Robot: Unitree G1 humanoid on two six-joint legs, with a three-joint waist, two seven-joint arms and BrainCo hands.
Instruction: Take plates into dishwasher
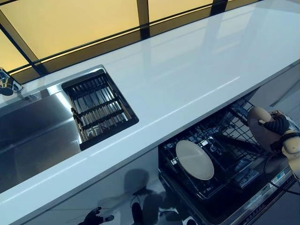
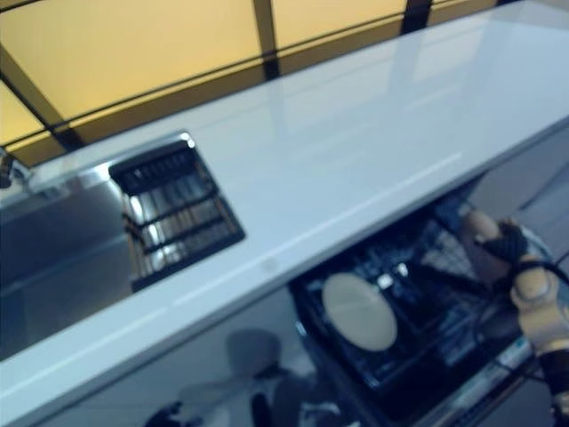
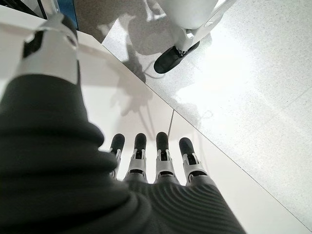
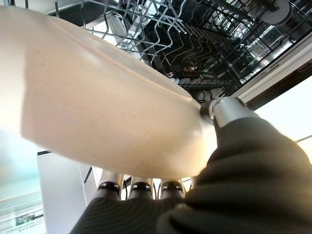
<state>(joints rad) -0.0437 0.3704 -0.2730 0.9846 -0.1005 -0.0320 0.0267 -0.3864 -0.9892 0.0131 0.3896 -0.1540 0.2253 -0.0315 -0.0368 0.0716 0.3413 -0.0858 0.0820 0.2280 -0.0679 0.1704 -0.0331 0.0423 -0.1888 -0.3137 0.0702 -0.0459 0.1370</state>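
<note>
Item, nearest: right hand (image 1: 276, 126), fingers and thumb clamped on the rim of a beige plate (image 1: 260, 126), round, matte, faintly speckled, held on edge above the right end of the open dishwasher rack (image 1: 225, 140). Risk, as a judgement: the grip takes only one edge, so the plate could pivot or slip as it is lowered; the smooth glaze offers little friction, and the rim could strike the thin wire tines and chip or land askew between slots. Item: second plate (image 1: 194, 160), same beige, round and flat, already in the dark wire rack, leaning at a tilt; a careless lowering might knock it. Item: left hand (image 3: 156, 161), fingers straight and relaxed, holding nothing, hanging low beside a pale cabinet front above speckled floor. Item, farther: white countertop (image 1: 187, 75), long, glossy, hard-edged. Item: steel sink (image 1: 33, 131) with a black slatted drainer tray (image 1: 98, 108). Item, farthest: amber glazed panels (image 1: 70, 21) in dark frames.
</note>
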